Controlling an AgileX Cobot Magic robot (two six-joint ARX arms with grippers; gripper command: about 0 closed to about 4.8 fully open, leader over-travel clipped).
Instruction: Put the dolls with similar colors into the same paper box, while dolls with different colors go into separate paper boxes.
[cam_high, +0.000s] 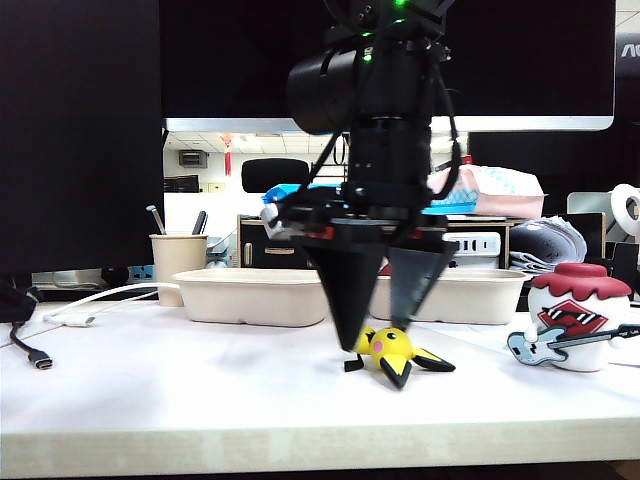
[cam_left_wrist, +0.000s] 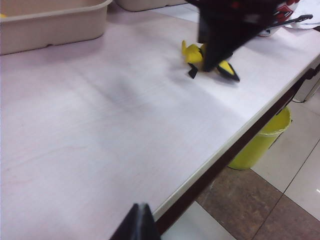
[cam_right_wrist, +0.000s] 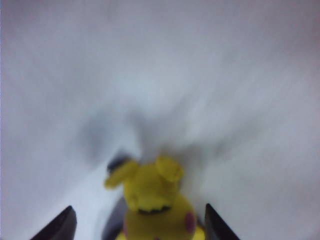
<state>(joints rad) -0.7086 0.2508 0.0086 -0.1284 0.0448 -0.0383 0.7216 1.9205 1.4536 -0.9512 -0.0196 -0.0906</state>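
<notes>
Yellow critter doll (cam_high: 391, 349) lies low in the centre of the exterior view, on the white table (cam_high: 200, 400), bracketed by the right gripper (cam_high: 383, 338).

The right gripper points straight down from a near-vertical arm, its jaws spread with a finger on each side of the doll, nothing clamped yet; I judge it is lined up for a pick. Behind sit two paper boxes (cam_high: 255, 294), the likely destinations, and the white guitar doll (cam_high: 578, 322) waits at the right edge. The left gripper (cam_left_wrist: 137, 226) hangs over the near table edge; only a dark tip shows, its jaws shut on nothing.
</notes>
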